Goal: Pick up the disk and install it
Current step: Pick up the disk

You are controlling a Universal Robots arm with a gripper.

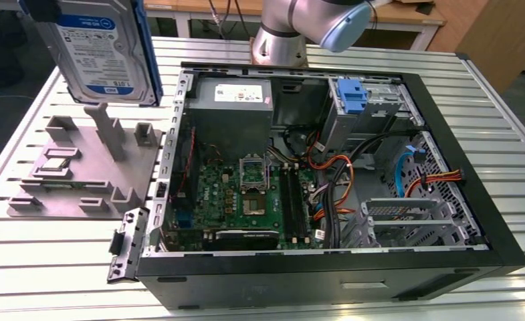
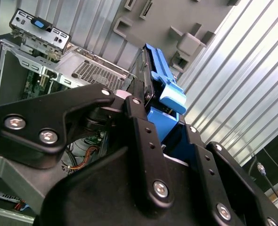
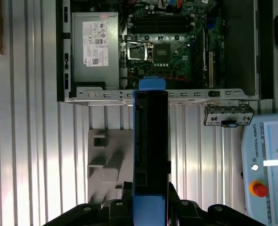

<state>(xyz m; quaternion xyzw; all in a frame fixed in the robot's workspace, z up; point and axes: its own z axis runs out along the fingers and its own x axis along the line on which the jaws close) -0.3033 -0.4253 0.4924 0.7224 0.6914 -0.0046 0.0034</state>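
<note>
The disk (image 1: 101, 47), a silver drive with a white-and-blue label in a blue carrier, hangs upright in the air at the exterior view's upper left, above the grey fixture (image 1: 83, 167). In the first wrist view the disk (image 3: 151, 141) appears edge-on, reaching from my gripper (image 3: 148, 195) toward the open case's side wall. My gripper (image 2: 165, 123) is shut on it, and the black fingers (image 2: 135, 113) clamp the blue carrier (image 2: 169, 96) from both sides in the second wrist view.
The open computer case (image 1: 476, 200) lies on the slatted metal table (image 1: 57, 267), showing its motherboard (image 1: 244, 194), grey power supply (image 1: 231, 100), cables and a drive bay with a blue bracket (image 1: 352, 97). The arm's base (image 1: 280, 37) stands behind it. A pendant with a red button (image 3: 259, 188) lies beside the case.
</note>
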